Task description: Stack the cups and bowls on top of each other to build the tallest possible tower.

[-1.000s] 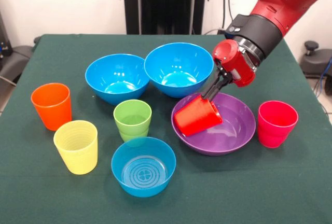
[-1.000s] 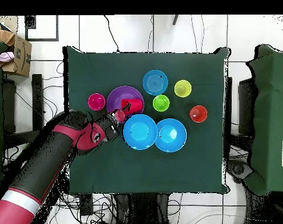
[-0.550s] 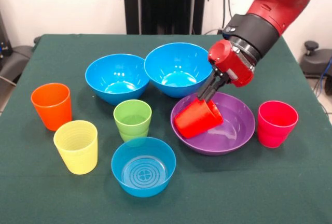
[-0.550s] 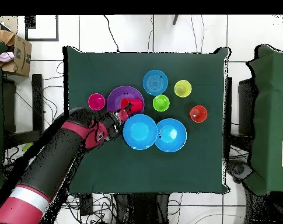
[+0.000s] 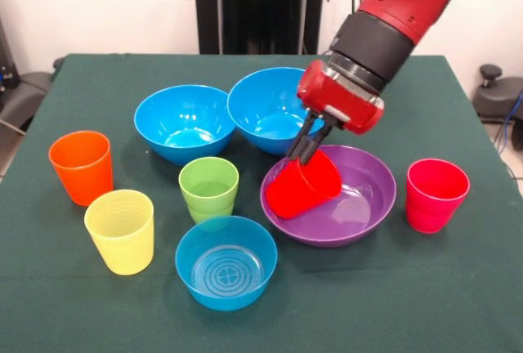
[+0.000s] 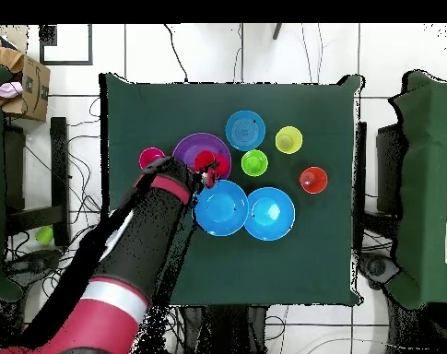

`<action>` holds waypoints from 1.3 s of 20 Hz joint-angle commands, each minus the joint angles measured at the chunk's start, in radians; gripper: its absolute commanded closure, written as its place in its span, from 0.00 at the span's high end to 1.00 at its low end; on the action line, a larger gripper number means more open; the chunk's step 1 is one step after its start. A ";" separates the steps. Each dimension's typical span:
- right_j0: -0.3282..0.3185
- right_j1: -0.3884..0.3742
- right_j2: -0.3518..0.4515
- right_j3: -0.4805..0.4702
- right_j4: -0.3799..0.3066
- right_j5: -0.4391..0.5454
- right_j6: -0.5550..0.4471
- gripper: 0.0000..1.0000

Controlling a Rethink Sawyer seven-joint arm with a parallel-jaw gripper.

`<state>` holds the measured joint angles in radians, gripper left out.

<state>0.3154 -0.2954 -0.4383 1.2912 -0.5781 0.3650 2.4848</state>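
Observation:
My gripper (image 5: pixel 306 151) is shut on the rim of the red cup (image 5: pixel 298 188), one finger inside and one outside. The cup hangs tilted, mouth up and to the right, its base low over the left side of the wide purple bowl (image 5: pixel 364 199). From overhead, the red cup (image 6: pixel 208 168) sits at the purple bowl's (image 6: pixel 197 147) edge, beside a large blue bowl (image 6: pixel 221 208). Two large blue bowls (image 5: pixel 184 122) (image 5: pixel 274 108) stand side by side behind. A pinkish-red cup (image 5: pixel 435 194) stands to the right. No tower stands.
A green cup (image 5: pixel 209 188), a small blue bowl (image 5: pixel 226 261) with a ringed bottom, a yellow cup (image 5: pixel 121 230) and an orange cup (image 5: pixel 81 167) stand upright on the left half of the green cloth. The arm (image 6: pixel 144 240) covers part of the pinkish-red cup from overhead.
The arm has swung left in the front view, carrying the red cup left. The purple bowl has slid a little left with it.

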 commanded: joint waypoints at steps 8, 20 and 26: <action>-0.290 -0.134 0.566 0.260 -0.010 0.009 -0.277 0.00; -0.339 -0.218 0.637 0.340 -0.019 0.091 -0.262 0.00; -0.422 -0.359 0.728 0.440 0.034 0.216 -0.339 0.00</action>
<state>-0.0564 -0.6011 0.0890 1.5739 -0.5711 0.4208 2.4602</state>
